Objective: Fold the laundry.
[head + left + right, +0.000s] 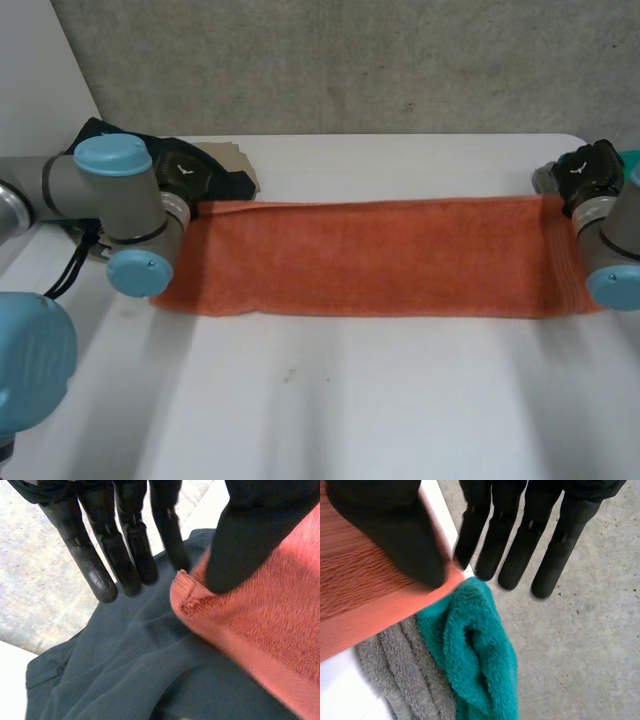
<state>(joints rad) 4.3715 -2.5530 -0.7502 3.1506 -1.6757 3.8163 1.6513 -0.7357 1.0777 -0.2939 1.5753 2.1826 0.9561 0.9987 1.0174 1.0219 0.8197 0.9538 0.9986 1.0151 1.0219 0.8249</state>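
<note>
**Orange towel [370, 255] stretched along the counter [350, 400]**

The left robot hand [185, 172] pinches the towel's far left corner, thumb on top and straight fingers behind. The towel is held up off the table, stretched between the two hands. It looks soft and light and would sag, so the corners are the best hold. The right robot hand [585, 170] pinches the far right corner likewise.

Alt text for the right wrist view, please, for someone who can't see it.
The right hand pinches a corner of the orange towel between its thumb and straight fingers. Below that corner, a teal towel and a grey towel lie bunched at the edge of the white table, with the concrete floor beyond.
</note>
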